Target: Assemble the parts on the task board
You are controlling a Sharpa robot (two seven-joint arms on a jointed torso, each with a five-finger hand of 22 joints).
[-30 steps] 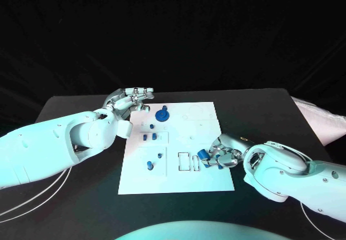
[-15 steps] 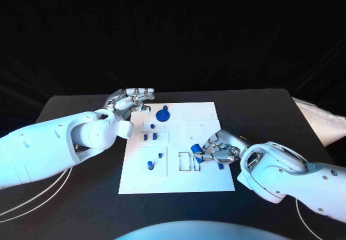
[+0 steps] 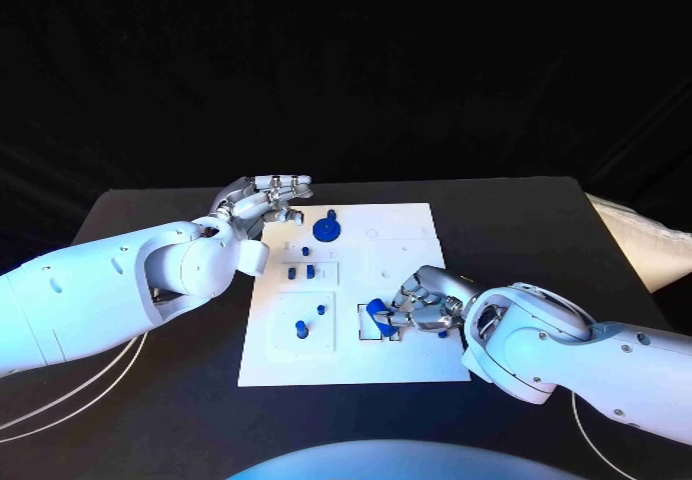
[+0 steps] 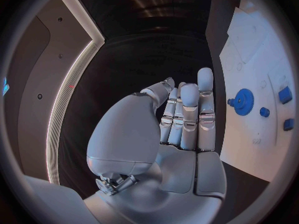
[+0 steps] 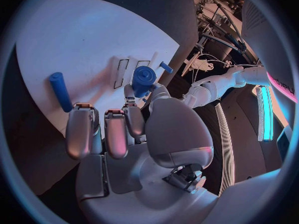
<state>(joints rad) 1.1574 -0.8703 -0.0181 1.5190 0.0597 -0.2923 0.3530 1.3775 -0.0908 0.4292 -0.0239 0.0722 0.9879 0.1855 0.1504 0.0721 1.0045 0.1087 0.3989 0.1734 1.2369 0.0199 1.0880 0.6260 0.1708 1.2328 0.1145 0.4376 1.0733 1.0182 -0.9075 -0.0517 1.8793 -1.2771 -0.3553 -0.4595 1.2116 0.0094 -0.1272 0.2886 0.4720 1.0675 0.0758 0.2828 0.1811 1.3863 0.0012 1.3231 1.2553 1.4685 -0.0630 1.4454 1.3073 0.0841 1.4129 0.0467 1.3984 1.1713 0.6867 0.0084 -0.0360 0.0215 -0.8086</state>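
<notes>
My right hand (image 3: 421,303) is pinching a blue cylindrical part (image 5: 143,79) between the thumb and a finger, and I am holding it over the near right portion of the task board (image 3: 382,360), just above the pair of rectangular slots (image 3: 369,323) outlined there. In the right wrist view another blue part, a long peg (image 5: 60,90), is standing upright on the white plate beside my fingers (image 5: 81,129), and a smaller blue pin (image 5: 165,66) is sitting just past the slots.

My left hand (image 3: 265,203) is resting at the far left corner of the task board, holding nothing, with its fingers straight and close together. A blue gear (image 3: 327,230) is sitting on the board just beside it. Several small blue pegs (image 3: 299,272) are standing along the left half of the board, between the gear and the near edge. The board is lying in the middle of the black table (image 3: 548,220).
</notes>
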